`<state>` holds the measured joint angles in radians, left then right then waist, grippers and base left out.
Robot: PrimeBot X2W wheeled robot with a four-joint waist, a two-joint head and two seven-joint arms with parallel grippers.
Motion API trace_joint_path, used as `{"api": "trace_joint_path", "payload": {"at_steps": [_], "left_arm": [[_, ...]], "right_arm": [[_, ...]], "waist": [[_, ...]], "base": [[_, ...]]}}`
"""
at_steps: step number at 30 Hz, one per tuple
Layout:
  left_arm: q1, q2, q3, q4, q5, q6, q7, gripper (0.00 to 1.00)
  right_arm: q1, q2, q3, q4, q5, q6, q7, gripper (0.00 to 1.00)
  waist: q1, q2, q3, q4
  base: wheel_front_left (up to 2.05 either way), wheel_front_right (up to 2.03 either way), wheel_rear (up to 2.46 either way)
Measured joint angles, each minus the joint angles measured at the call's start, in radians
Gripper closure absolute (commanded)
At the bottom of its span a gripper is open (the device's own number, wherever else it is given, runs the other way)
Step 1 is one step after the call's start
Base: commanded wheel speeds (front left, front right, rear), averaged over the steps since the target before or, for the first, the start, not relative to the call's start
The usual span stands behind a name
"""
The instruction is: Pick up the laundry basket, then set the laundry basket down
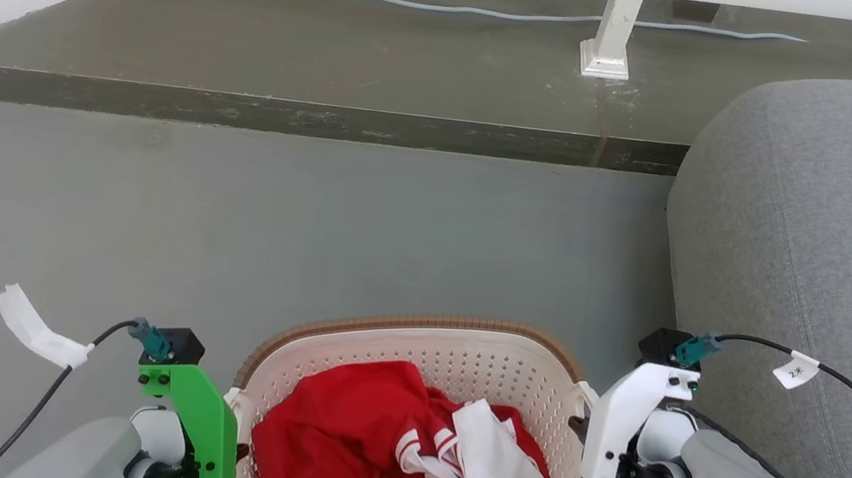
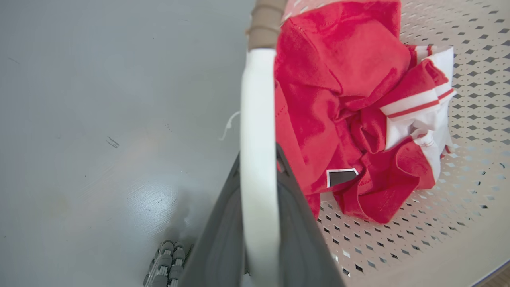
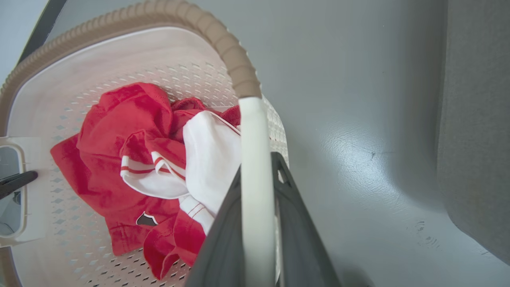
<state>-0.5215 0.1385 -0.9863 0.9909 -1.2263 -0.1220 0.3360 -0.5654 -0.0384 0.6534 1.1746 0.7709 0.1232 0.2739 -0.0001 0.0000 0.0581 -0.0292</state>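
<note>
1. Pinches the white left handle (image 2: 257,99) of the laundry basket (image 1: 458,357) in the left claw (image 2: 259,159).
2. Pinches the right handle (image 3: 255,131) in the right claw (image 3: 257,167).
3. Has the basket directly between both claws.

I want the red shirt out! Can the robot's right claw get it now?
Probably not yet: the right claw is clamped on the white handle of the laundry basket. The red shirt lies uncovered beside it.

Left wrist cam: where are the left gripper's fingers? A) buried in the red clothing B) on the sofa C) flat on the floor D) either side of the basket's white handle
D: the white handle of the laundry basket runs between the two dark fingers of the left gripper.
</note>
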Motion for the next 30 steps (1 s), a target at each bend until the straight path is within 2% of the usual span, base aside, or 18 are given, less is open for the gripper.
{"api": "trace_joint_path", "payload": {"at_steps": [30], "left_arm": [[0.000,0.002,-0.023,0.000,-0.011,0.000,-0.002,1.00]], "right_arm": [[0.000,-0.002,0.035,0.007,0.030,0.000,0.001,1.00]], "waist": [[0.0000,0.0000,0.008,-0.005]], "base": [[0.00,0.00,0.00]]}}
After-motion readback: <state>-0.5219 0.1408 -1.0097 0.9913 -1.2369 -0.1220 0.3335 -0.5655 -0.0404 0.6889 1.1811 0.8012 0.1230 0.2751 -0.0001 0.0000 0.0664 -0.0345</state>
